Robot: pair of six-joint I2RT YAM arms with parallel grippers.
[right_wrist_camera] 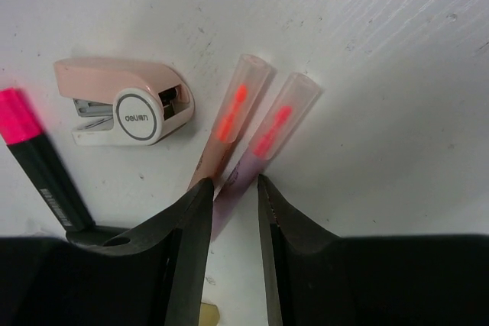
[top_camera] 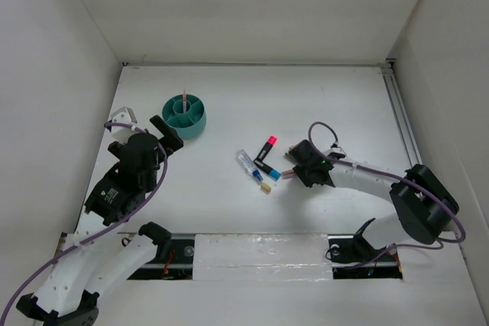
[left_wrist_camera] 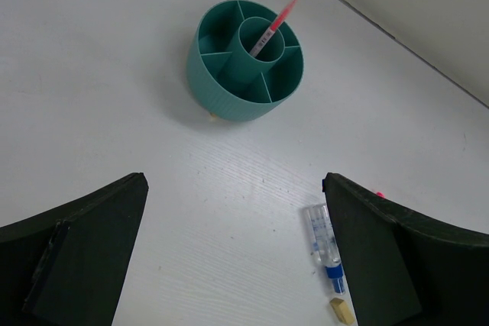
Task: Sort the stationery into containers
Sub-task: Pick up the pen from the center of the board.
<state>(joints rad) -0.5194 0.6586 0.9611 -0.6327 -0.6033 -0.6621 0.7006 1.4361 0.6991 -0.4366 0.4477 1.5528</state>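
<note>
Two pincers: right pincer (right_wrist_camera: pixel 234 185) is standing narrow around two clear-capped pens (right_wrist_camera: pixel 233 108), closing on them; pink stapler (right_wrist_camera: pixel 126 104) and pink-capped marker (right_wrist_camera: pixel 46 181) are lying beside them on the tabletop (right_wrist_camera: pixel 382 74). Left pincer (left_wrist_camera: pixel 233 188) is gaping wide, facing the teal organiser cup (left_wrist_camera: pixel 221 101), whose centre tube is holding a thin red pen (left_wrist_camera: pixel 275 24).

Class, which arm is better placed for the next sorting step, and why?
Right. The right gripper has the clear-capped pens between its jaws; the left gripper hangs open near the teal organiser, away from them.
</note>
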